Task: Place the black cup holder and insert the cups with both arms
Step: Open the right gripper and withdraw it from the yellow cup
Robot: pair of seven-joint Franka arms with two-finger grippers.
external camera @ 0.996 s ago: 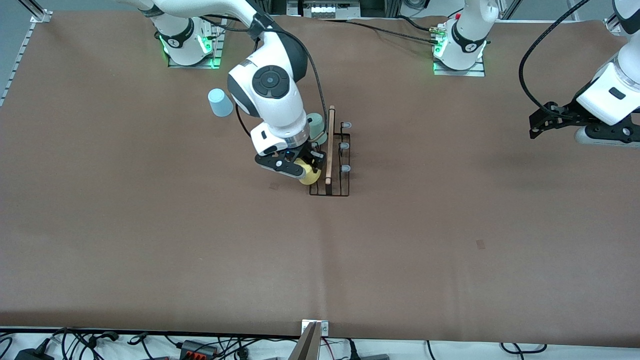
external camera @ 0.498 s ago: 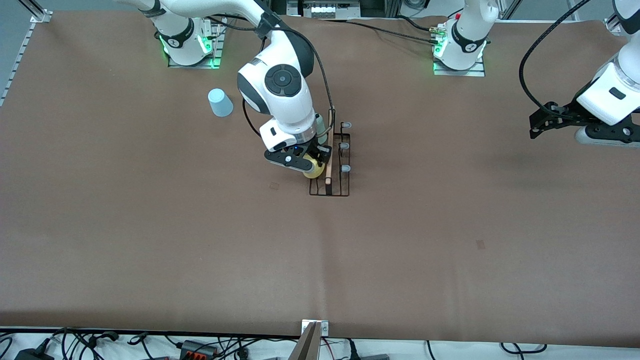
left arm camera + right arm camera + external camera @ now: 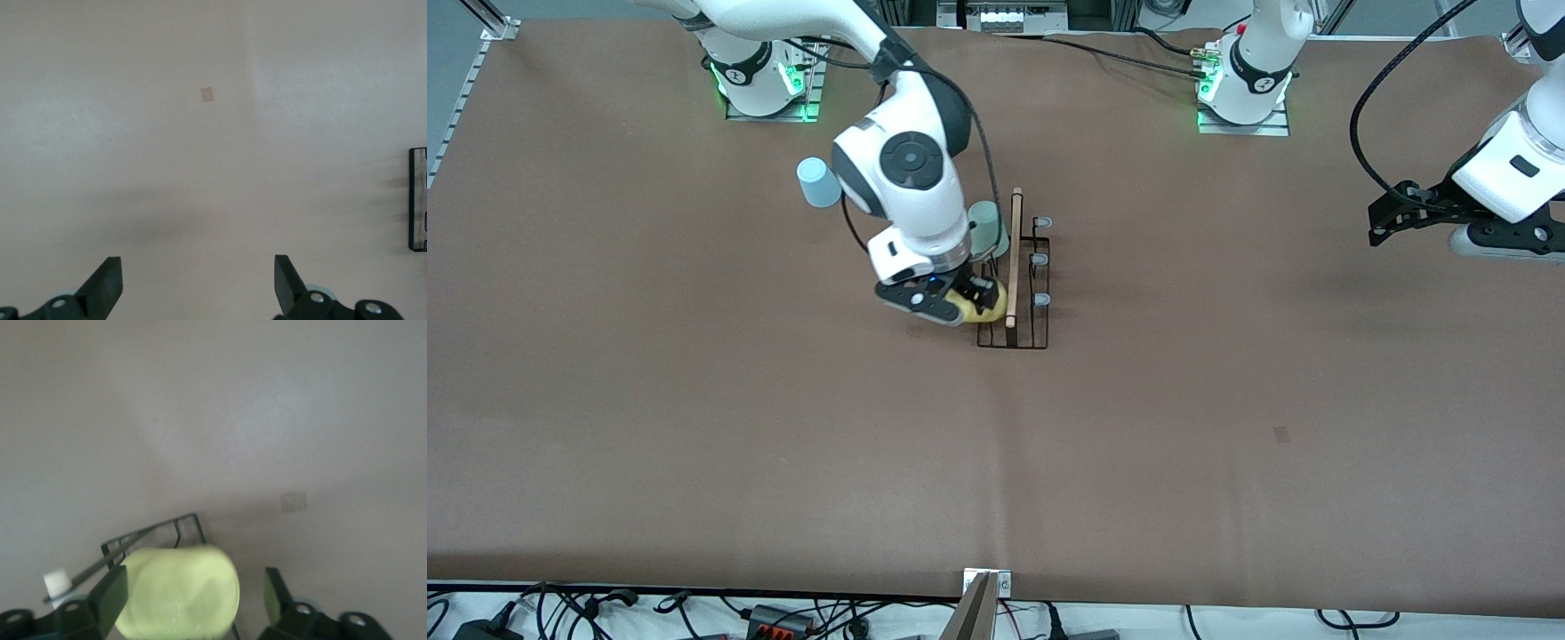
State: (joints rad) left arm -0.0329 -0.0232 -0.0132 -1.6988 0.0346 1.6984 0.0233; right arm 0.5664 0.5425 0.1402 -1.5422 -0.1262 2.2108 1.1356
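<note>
Crowded at the rack, open table elsewhere

The right gripper (image 3: 971, 300) and yellow cup (image 3: 980, 304) block the black cup holder (image 3: 1016, 283); toward the right arm's base stands the light blue cup (image 3: 816, 181); the table (image 3: 1227, 462) lies bare along its front edge.

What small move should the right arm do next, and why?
Probably lift the right gripper straight up off the yellow cup. Its fingers stand apart beside the cup, which appears seated on the black cup holder.
</note>
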